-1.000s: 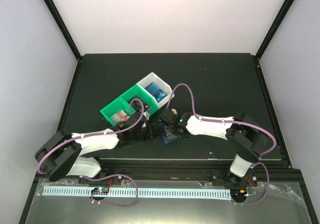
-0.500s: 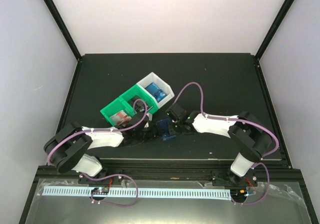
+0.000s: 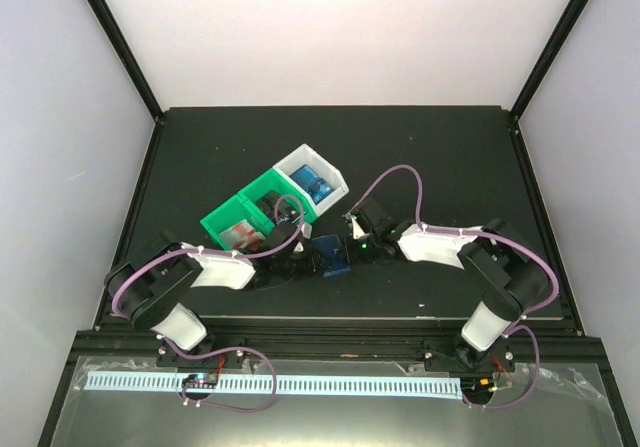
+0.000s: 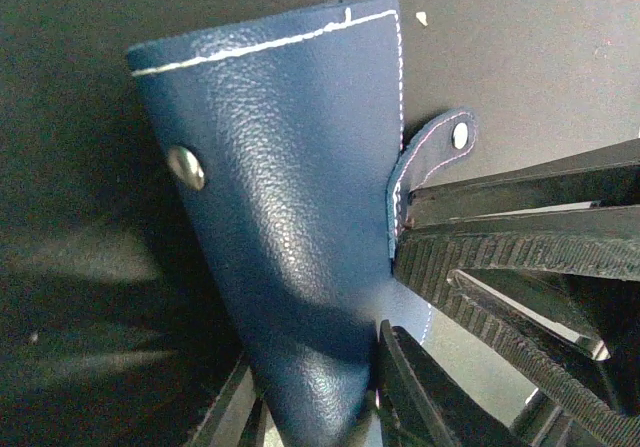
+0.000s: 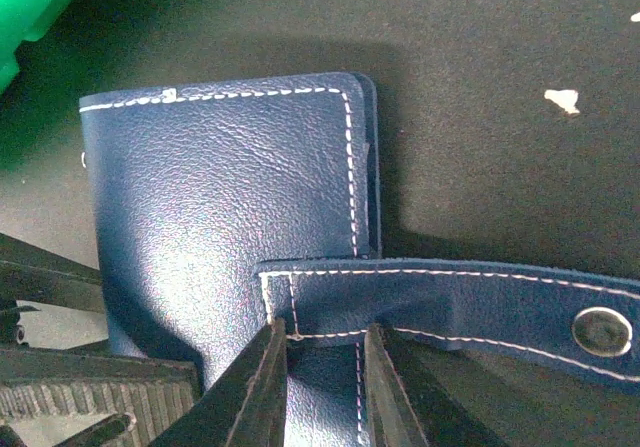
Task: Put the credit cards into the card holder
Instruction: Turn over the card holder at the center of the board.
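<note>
From above, both arms lie low and bent inward over the black table (image 3: 450,167), which stands between pale walls; the left gripper (image 3: 300,253) and right gripper (image 3: 347,247) meet at the card holder (image 3: 328,260), just in front of the green bin (image 3: 245,215). The left wrist view shows the left gripper (image 4: 312,407) clamped on the holder's near end. The right wrist view shows the right gripper (image 5: 318,379) pinching the clasp tab (image 5: 450,302).
</note>
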### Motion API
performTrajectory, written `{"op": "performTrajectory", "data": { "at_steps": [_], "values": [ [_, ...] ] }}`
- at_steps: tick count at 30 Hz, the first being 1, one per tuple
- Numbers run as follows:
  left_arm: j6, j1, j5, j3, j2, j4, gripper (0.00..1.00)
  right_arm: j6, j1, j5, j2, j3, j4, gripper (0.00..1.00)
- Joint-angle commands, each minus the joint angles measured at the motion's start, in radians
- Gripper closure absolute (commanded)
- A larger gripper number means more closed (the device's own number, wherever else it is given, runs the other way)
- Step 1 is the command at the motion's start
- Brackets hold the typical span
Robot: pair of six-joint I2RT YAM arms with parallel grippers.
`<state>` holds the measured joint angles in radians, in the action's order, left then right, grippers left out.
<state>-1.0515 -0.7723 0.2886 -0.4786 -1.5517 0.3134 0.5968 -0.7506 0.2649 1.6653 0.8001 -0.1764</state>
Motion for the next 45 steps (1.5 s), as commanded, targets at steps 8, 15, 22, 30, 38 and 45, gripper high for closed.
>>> {"op": "performTrajectory", "data": {
  "at_steps": [8, 15, 22, 30, 38, 45],
  "values": [
    [0.382, 0.012, 0.069, -0.083, 0.051, 0.077, 0.98, -0.124, 0.044, 0.093, -0.178, -0.04, -0.098, 0.68],
    [0.588, 0.013, 0.085, -0.149, 0.292, -0.078, 0.98, -0.253, 0.097, 0.013, -0.51, 0.073, -0.279, 0.4],
    [0.786, 0.011, 0.151, -0.266, 0.45, -0.245, 0.99, -0.41, 0.098, -0.068, -0.747, 0.158, -0.327, 0.13],
    [1.015, 0.008, 0.291, -0.364, 0.591, -0.421, 0.98, -0.621, 0.098, 0.129, -0.746, 0.359, -0.517, 0.11],
    [1.332, 0.002, 0.256, -0.398, 0.692, -0.506, 0.98, -0.699, 0.094, 0.328, -0.656, 0.457, -0.605, 0.22],
    [1.408, 0.002, 0.217, -0.44, 0.687, -0.542, 0.98, -0.742, 0.07, 0.411, -0.616, 0.47, -0.592, 0.41]
  ]
}}
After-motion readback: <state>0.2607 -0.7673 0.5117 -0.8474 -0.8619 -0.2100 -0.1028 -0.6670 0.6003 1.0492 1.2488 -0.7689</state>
